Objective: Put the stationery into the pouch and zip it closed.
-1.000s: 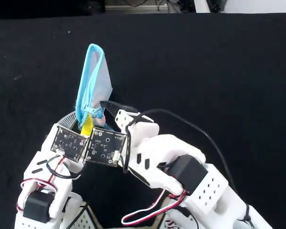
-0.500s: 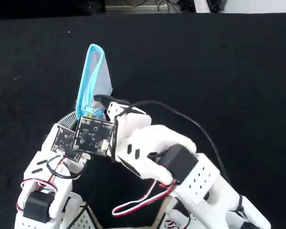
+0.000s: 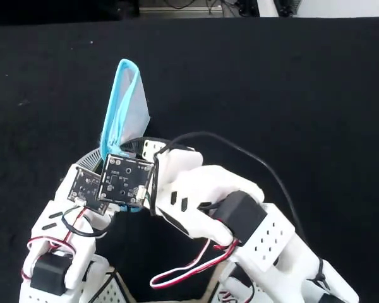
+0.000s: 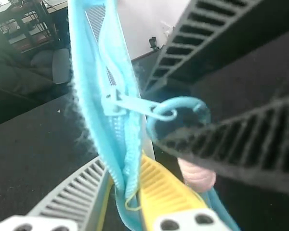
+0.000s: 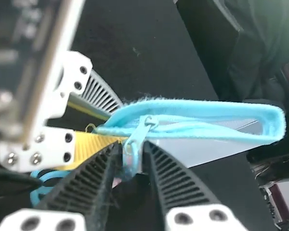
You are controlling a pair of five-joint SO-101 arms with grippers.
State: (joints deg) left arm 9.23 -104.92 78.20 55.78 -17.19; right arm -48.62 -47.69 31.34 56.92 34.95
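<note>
Right gripper narrowly open around zipper pull; left gripper clamping pouch beside pull (thin hold): skewed tug risking pull slipping free.

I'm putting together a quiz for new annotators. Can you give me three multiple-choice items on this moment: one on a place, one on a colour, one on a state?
1. Where is the zipper pull?
A. Between the right gripper's black fingers
B. Lying loose on the table
C. At the pouch's top end, far from both grippers

2. What colour is the pouch's trim?
A. Red
B. Light blue
C. Green

3. How is the pouch held?
A. Flat on the table, untouched
B. Crumpled inside the right gripper
C. Upright, its lower end clamped in the left gripper

Answers:
1 A: the right wrist view shows the zipper pull between the right gripper's open fingers.
2 B: the pouch has light blue edging and zipper.
3 C: the left gripper grips its end, and it rises off the black table.
</note>
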